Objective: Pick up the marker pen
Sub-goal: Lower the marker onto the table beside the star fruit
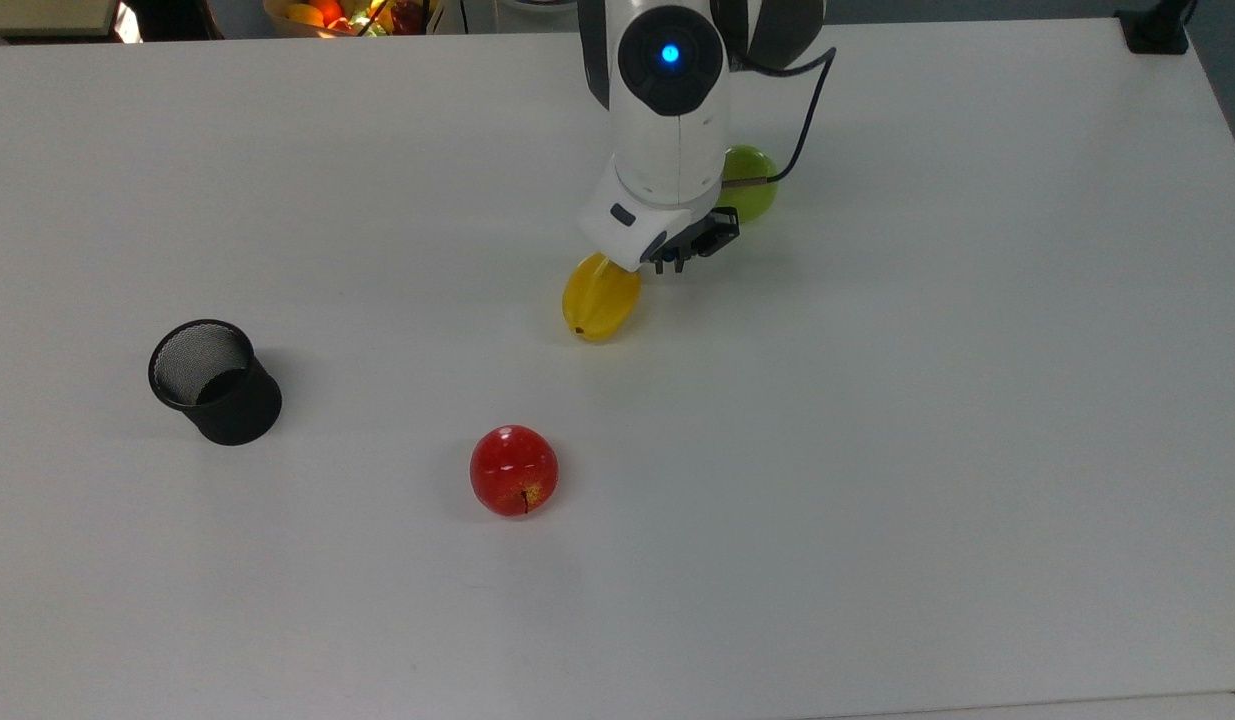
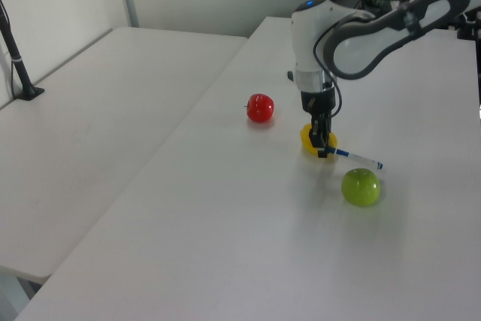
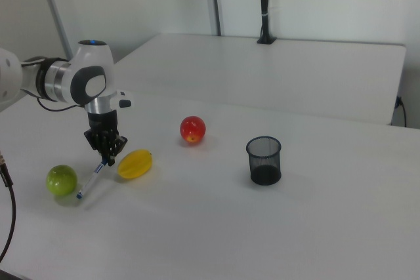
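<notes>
The gripper (image 2: 324,149) is gripping the pen (image 2: 356,158) by its capped end, fingers closed, tilting between starfruit (image 3: 135,164) and green apple (image 3: 61,180).

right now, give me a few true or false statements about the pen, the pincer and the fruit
1. The pincer is shut on the marker pen. True.
2. The marker pen stands inside the black mesh cup. False: it hangs from the pincer between the yellow fruit and the green apple.
3. The red apple lies apart from the other fruit. True.
4. The pen points straight up. False: it slants, its free end low toward the green apple.
5. The mesh cup lies on its side. False: it stands upright.
</notes>
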Robot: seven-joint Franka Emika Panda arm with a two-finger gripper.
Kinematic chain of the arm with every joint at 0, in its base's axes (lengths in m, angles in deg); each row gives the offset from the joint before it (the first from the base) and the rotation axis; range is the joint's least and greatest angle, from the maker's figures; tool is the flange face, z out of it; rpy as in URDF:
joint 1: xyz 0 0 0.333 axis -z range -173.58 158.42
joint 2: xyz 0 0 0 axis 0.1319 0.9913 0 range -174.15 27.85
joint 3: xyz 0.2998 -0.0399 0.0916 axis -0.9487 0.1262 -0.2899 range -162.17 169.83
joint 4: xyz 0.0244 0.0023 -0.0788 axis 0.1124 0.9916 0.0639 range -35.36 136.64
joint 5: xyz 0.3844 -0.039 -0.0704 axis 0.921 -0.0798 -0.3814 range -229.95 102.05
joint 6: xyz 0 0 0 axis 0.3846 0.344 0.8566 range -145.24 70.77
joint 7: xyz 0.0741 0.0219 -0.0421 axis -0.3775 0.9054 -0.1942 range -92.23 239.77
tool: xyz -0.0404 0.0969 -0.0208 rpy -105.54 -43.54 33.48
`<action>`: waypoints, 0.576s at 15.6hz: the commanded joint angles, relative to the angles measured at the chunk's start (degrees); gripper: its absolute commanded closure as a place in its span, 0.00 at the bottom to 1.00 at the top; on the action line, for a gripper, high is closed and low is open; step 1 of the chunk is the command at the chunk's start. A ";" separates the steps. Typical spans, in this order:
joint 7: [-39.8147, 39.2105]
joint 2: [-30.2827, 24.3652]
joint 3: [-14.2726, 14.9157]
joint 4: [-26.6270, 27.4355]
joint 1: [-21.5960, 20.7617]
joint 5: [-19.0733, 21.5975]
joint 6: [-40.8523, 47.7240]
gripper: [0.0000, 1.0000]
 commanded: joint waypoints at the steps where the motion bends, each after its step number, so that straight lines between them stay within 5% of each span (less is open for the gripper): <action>1: 3.12 0.90 -0.15 -0.53 -0.25 -1.63 -1.44 0.76; 3: 3.47 0.90 -0.15 -0.53 -0.25 -1.55 -1.44 0.66; 6: 5.84 0.72 -0.15 -0.53 -0.16 -1.63 -1.27 0.29; 9: 5.59 -2.69 0.02 -0.62 0.45 -1.72 1.09 0.16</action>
